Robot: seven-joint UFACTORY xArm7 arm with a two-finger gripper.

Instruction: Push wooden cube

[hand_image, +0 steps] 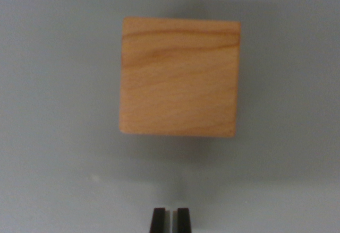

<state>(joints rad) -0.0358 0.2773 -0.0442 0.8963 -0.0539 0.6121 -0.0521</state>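
The gripper [170, 219] is seen at 6 o'clock in the wrist view, w/ only the two dark fingertips [158, 220] showing above the bottom edge. The tips are set upright & side by side, w/ just a thin sliver of gap left between them, so the gripper is read as closed or very nearly so. Nothing is held between the tips; only grey surface is seen in the slit.

Outward from the gripper, toward 12 o'clock, a strip of bare grey bench [58, 180] is crossed first. A tiny pale speck [94, 178] is noted on it at approx 10 o'clock from the tips.

The wooden cube [179, 77] is found beyond that strip, near centre frame & slightly up, well apart from the gripper & not touched by it. It is roughly lined up w/ the tips, offset a bit toward the wrist view's right. Its top face is shown square-on, light tan w/ darker grain lines running across the upper part. A soft shadow is cast around its 12 & 3 o'clock edges. The pic is somewhat blurred, so finer detail cannot be made out.
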